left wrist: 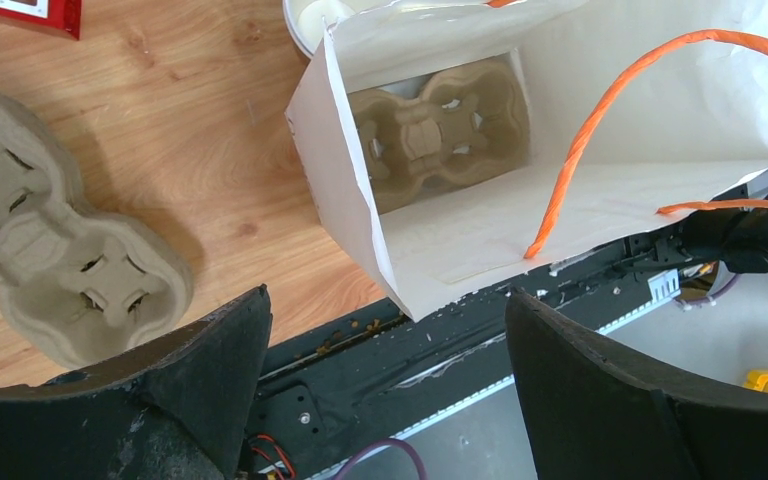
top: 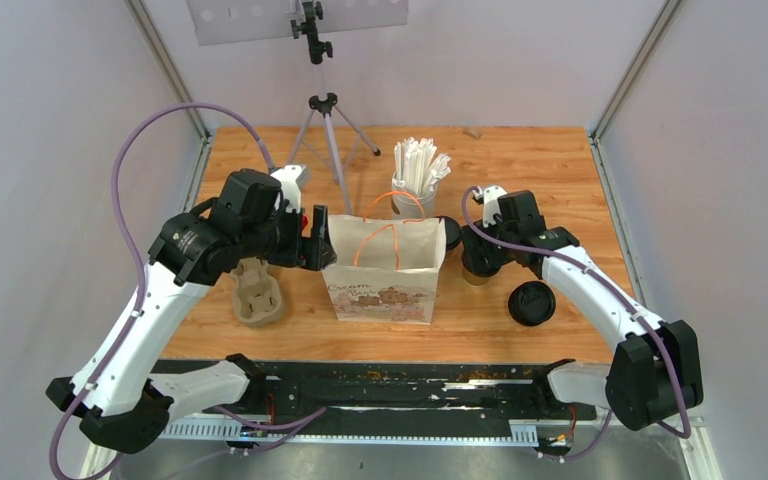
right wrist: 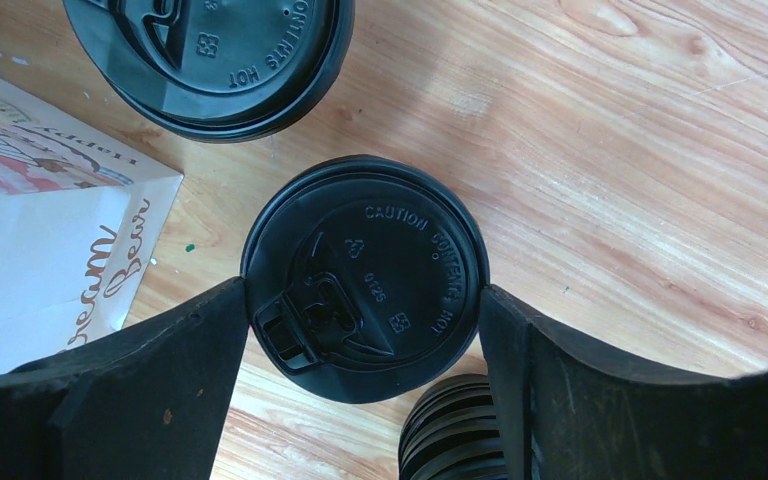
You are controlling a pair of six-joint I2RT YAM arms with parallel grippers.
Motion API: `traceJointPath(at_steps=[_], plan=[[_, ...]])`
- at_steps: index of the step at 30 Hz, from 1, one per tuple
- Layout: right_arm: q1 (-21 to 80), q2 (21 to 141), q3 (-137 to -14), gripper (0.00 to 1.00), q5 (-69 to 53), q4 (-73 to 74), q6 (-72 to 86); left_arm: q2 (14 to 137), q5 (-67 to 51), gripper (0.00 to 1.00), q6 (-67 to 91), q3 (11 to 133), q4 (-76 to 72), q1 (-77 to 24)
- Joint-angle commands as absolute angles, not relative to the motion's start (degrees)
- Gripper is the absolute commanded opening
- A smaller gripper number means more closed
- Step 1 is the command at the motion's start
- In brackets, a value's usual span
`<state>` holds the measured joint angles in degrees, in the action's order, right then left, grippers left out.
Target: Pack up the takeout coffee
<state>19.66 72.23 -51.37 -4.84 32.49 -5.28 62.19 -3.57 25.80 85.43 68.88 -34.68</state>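
one lidded coffee cup (right wrist: 365, 275) stands on the wood right of table centre, and the right gripper (right wrist: 363, 295) has it pinched, a finger against each side of the lid. a second lidded cup (right wrist: 210, 55) sits just toward the far edge, the lid stack (right wrist: 455, 435) toward the near edge. paper bag (top: 385, 270) mid-table, a carrier (left wrist: 440, 130) on its floor. left gripper (left wrist: 385, 335) hangs spread wide over the bag's left side, holding nothing; spare carrier (left wrist: 50, 250) lies toward the left edge.

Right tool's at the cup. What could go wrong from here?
The right tool flanks the lidded cup at its lid; squeezing might pop it off. A second cup and a lid stack stand close and could get knocked. The orange handle crosses the bag mouth and may snag.
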Motion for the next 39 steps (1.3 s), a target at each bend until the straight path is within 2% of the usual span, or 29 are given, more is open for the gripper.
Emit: traceJointPath(at_steps=[1, 11, 29, 31, 34, 39], plan=[[19.25, 71.68, -50.5, 0.84, -4.31, 30.37, -6.62, 60.6, -3.81, 0.93, 26.97, 85.07, 67.8, -34.32], [19.25, 72.24, -50.82, 0.85, -4.73, 29.94, -6.07, 60.58, -4.0, 0.93, 27.24, 84.4, 66.75, -34.34], [19.25, 71.91, -48.84, 0.7, -4.28, 28.58, -6.43, 61.25, -4.41, 0.9, 26.9, 85.52, 66.23, -34.36], [19.27, 71.81, -48.7, 0.72, -4.31, 28.52, -6.3, 60.81, -4.01, 0.9, 26.76, 85.58, 66.18, -34.32], [19.22, 72.06, -49.36, 0.8, -3.99, 29.22, -5.95, 60.6, -3.96, 0.9, 26.84, 85.61, 66.27, -34.36], [19.25, 73.5, -51.27, 0.82, -3.6, 30.07, -5.23, 60.25, -4.26, 0.9, 26.89, 85.54, 66.52, -34.36]])
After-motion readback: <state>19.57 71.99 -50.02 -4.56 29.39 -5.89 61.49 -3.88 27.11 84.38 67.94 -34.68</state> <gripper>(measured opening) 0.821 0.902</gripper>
